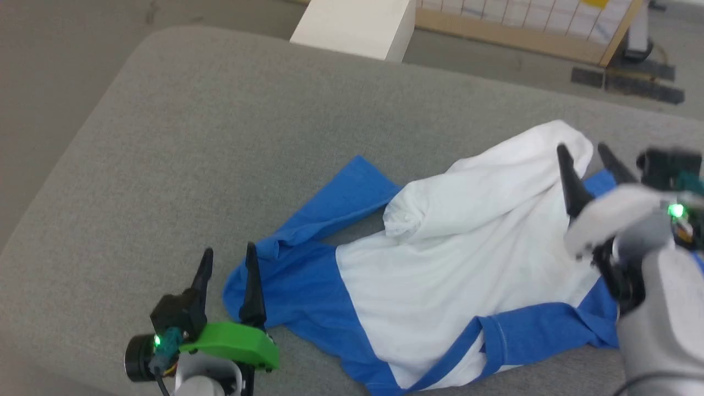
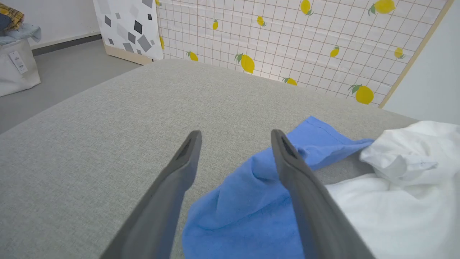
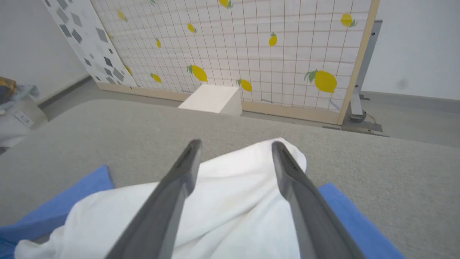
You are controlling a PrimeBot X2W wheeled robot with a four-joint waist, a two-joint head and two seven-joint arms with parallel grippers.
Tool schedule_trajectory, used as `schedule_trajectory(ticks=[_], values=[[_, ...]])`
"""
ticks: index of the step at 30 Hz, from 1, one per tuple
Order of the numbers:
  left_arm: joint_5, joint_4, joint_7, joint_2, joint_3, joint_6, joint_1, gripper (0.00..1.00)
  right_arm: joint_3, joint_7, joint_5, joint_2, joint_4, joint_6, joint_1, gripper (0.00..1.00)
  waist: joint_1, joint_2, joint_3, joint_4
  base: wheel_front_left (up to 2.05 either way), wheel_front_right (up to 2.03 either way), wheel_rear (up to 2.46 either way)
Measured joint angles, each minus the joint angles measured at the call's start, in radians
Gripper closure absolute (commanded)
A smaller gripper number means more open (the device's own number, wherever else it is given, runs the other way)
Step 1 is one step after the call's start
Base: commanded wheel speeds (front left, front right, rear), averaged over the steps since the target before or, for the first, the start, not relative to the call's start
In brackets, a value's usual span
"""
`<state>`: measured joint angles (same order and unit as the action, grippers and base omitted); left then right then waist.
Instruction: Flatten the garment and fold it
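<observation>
So the shirt [image 1: 456,258] is lying crumpled on the grey fabric tabletop [image 1: 220,137], more toward the robot's right half and close to the near edge. The white body is rumpled and bunched up at the far right end. One blue sleeve [image 1: 341,198] sticks out flat toward the far left, and there's more blue along the near side. The left gripper [image 1: 229,248] sits at the shirt's left end with its jaws wide and nothing in them. In the left wrist view [image 2: 235,133] the blue cloth [image 2: 251,212] lies under and between the two fingers, with the bare tabletop on the other side, but it's hard to say whether the fingers actually touch it. The right gripper [image 1: 582,147] is over the bunched white end, jaws also spread wide and gripping nothing. Its own camera [image 3: 236,143] shows the white fabric [image 3: 233,201] just below the fingers and blue peeking out on both sides. Past the tabletop there's a white box [image 3: 212,99] on the floor and a folding screen with a lemon print [image 3: 251,43].
</observation>
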<state>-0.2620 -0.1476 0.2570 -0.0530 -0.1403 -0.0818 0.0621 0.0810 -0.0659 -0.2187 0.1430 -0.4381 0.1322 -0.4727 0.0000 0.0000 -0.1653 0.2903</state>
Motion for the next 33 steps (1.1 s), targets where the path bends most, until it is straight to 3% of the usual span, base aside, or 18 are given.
schedule_trajectory(ticks=[9, 15, 18, 23, 27, 28, 29, 33], values=[[0.032, -0.102, -0.032, -0.019, 0.002, 0.017, -0.066, 0.0, 0.035, 0.075, -0.03, -0.073, 0.298, 0.0, 0.391, 0.0, 0.0, 0.0, 0.103, -0.041, 0.0, 0.0, 0.0], [0.028, -0.142, -0.164, -0.029, 0.041, -0.055, -0.053, 0.0, 0.045, 0.065, -0.054, -0.09, 0.413, 0.0, 0.542, 0.0, -0.0001, 0.0, 0.115, -0.083, 0.0, 0.0, 0.0], [0.026, -0.17, -0.222, -0.053, 0.05, -0.06, -0.021, 0.0, 0.026, 0.057, -0.066, -0.09, 0.431, 0.0, 0.56, 0.0, -0.0001, 0.0, 0.108, -0.102, 0.0, 0.0, 0.0], [0.026, -0.243, -0.35, -0.131, 0.028, 0.001, 0.059, 0.0, 0.003, 0.044, -0.075, -0.092, 0.467, 0.0, 0.56, 0.0, -0.0001, 0.0, 0.088, -0.138, 0.0, 0.0, 0.0], [0.021, -0.292, -0.475, -0.198, -0.013, 0.11, 0.12, 0.01, -0.016, 0.044, -0.079, -0.092, 0.477, 0.0, 0.553, 0.0, 0.0, 0.0, 0.065, -0.17, 0.0, 0.0, 0.0], [0.02, -0.299, -0.504, -0.216, -0.02, 0.132, 0.133, 0.57, -0.02, 0.044, -0.084, -0.092, 0.479, 0.0, 0.55, 0.0, 0.0, 0.0, 0.059, -0.18, 0.0, 0.0, 0.0], [0.02, -0.301, -0.522, -0.237, -0.026, 0.146, 0.147, 1.0, -0.023, 0.044, -0.086, -0.092, 0.481, 0.0, 0.547, 0.0, -0.0001, 0.0, 0.053, -0.189, 0.0, 0.0, 0.0], [0.013, -0.301, -0.555, -0.308, -0.03, 0.179, 0.208, 1.0, -0.028, 0.044, -0.095, -0.092, 0.485, 0.0, 0.536, 0.0, -0.0001, 0.0, 0.027, -0.22, 0.0, 0.0, 0.0]])
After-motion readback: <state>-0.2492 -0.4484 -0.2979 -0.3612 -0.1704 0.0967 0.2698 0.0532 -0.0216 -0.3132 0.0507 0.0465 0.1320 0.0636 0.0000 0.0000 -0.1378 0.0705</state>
